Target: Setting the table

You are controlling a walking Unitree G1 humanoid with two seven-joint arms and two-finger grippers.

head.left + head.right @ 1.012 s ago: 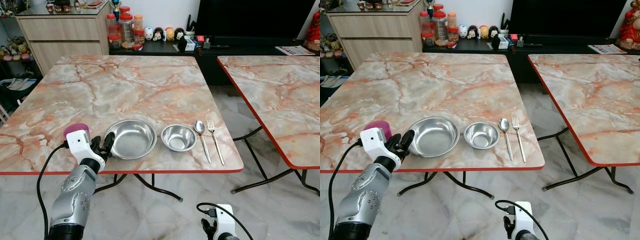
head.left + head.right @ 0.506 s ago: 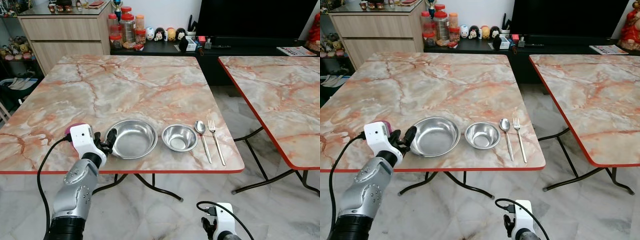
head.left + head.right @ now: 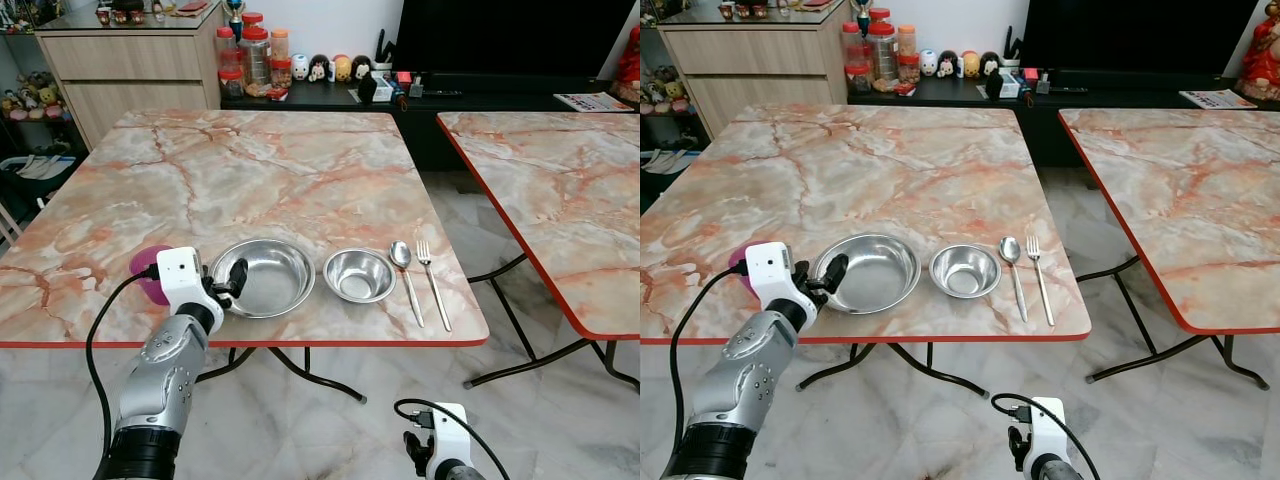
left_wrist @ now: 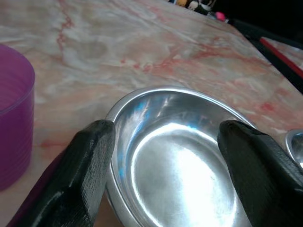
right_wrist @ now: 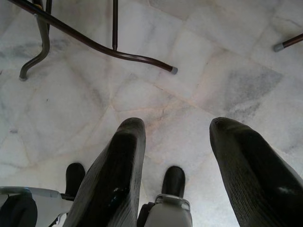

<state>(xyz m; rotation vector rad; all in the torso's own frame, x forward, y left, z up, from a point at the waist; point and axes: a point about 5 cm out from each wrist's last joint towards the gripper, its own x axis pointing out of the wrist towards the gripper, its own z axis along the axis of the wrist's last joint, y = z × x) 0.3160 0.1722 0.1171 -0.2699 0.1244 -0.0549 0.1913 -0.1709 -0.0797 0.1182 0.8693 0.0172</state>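
Note:
A large steel bowl [image 3: 265, 276] sits near the front edge of the marble table [image 3: 260, 165]. To its right stand a small steel bowl [image 3: 359, 275], a spoon [image 3: 404, 268] and a fork [image 3: 431, 279]. A purple cup [image 3: 146, 270] stands left of the large bowl. My left gripper [image 3: 228, 285] is open at the large bowl's near-left rim. In the left wrist view its fingers [image 4: 87, 165] spread across the bowl [image 4: 180, 161], with the cup [image 4: 12, 113] off to one side. My right gripper [image 5: 177, 125] hangs open above the floor.
A second marble table [image 3: 560, 190] stands to the right across a gap of tiled floor [image 3: 480, 240]. Behind are a wooden cabinet [image 3: 120, 60] and a low dark shelf with jars [image 3: 250, 55] and figurines. Metal table legs [image 5: 94, 45] cross the floor below.
My left gripper has moved slightly right at the large bowl's rim. The cup and the tableware have stayed put. The right arm still hangs.

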